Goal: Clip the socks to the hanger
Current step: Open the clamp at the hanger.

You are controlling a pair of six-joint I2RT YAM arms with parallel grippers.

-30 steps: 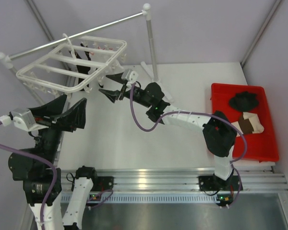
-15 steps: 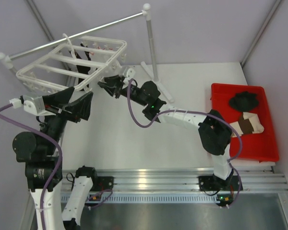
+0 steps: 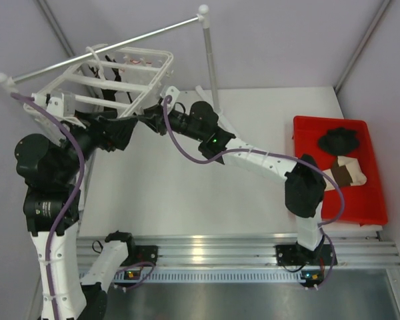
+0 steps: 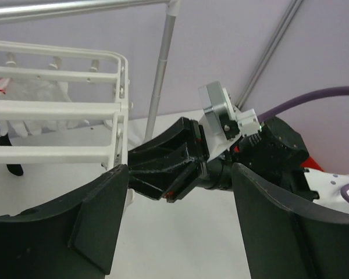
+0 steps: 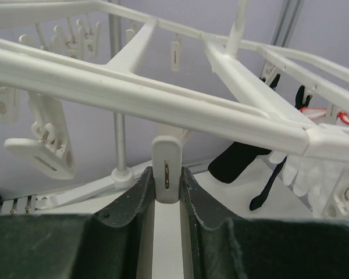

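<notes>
your r. gripper (image 5: 167, 185) pinches a clip (image 5: 166, 165) hung from the hanger (image 5: 163, 107) at 10 o'clock; l. gripper (image 4: 177, 224) spread, near; socks (image 3: 340, 140) well apart, 3 o'clock.

Robotics lab test cell. White table (image 3: 187, 200) boxed in by plain lilac wall panels (image 3: 287, 40) behind and beside it. Grey frame struts (image 3: 361, 47) at table's far corners. Aluminium extrusion rail (image 3: 220, 253) along table's near edge carries bolted arm bases (image 3: 303, 257). Red bin (image 3: 377, 200) at table's right side.
</notes>
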